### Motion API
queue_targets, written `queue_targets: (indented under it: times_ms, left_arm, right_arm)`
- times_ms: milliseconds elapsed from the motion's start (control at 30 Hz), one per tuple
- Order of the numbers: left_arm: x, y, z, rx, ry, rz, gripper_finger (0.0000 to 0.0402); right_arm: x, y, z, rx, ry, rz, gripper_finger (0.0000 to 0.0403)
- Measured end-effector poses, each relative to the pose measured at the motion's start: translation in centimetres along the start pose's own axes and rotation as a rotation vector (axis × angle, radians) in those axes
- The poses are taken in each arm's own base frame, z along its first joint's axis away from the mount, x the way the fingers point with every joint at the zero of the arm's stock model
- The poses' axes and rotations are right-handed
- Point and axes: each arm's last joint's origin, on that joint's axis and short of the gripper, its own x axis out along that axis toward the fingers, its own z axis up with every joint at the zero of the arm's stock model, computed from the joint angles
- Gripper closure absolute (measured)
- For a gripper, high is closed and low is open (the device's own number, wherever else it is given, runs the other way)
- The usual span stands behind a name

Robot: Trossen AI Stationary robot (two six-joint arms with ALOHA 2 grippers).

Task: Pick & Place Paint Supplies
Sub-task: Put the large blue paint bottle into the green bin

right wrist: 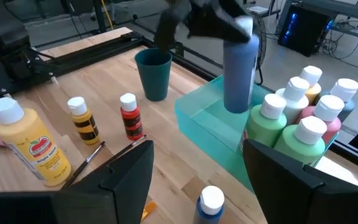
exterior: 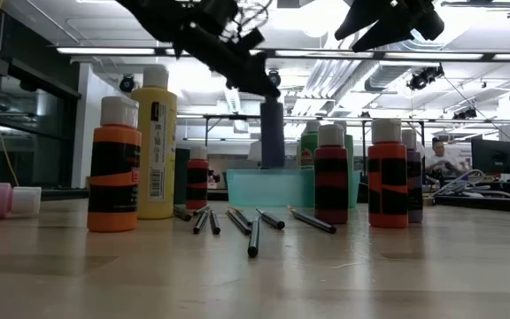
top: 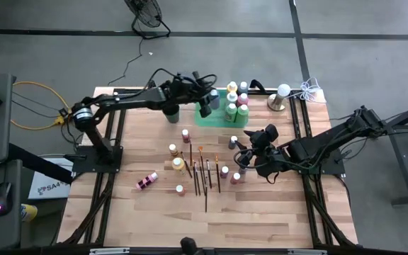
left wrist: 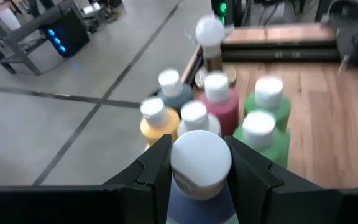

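My left gripper [top: 205, 106] is shut on a blue-grey paint bottle [right wrist: 238, 74] with a white cap [left wrist: 201, 155], held over the left end of the translucent green tray [top: 214, 119]. Several bottles [top: 236, 103], yellow, pink, green and blue-grey, stand upright in the tray's right part. More bottles and dark-handled paintbrushes [top: 204, 177] are spread on the table in front of the tray. My right gripper [top: 246, 154] hovers open at the right, above a small blue bottle [right wrist: 211, 202], its fingers wide apart and touching nothing. My left gripper pinches the bottle's top, at and just under the cap [left wrist: 199, 183], between its two fingers. The fingers [right wrist: 194, 22] come slanting down from the table's left. The bottle hangs upright below them, its bottom [exterior: 272, 162] clear of the tray [exterior: 264, 188].
A dark round cup [top: 172, 113] stands just left of the tray. A pink bottle [top: 146, 180] lies on its side at the front left. A white-topped object [top: 280, 95] and a white wire shape [top: 310, 90] sit at the far right corner.
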Motion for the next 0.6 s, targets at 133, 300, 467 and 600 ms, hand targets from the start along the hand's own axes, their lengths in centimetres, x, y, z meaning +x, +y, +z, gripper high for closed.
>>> queue_targets:
  times_ms: [133, 300, 467, 600]
  left_arm:
    - [0.7, 1.3, -1.1, 0.028, 0.013, -0.047, 0.0284]
    - [0.9, 4.1, -2.4, 0.032, -0.027, -0.193, 0.0284]
    - [1.0, 5.5, -3.3, 0.08, -0.051, -0.266, 0.0284]
    - [1.3, 5.7, -3.6, 0.099, -0.059, -0.272, 0.0284]
  right_arm:
    - [0.0, 0.0, 0.0, -0.002, 0.003, 0.0, 0.0161]
    - [0.0, 0.0, 0.0, -0.005, 0.004, -0.001, 0.0161]
    - [0.0, 0.0, 0.0, -0.005, 0.002, -0.003, 0.0161]
    - [0.0, 0.0, 0.0, -0.001, 0.0, -0.002, 0.0161]
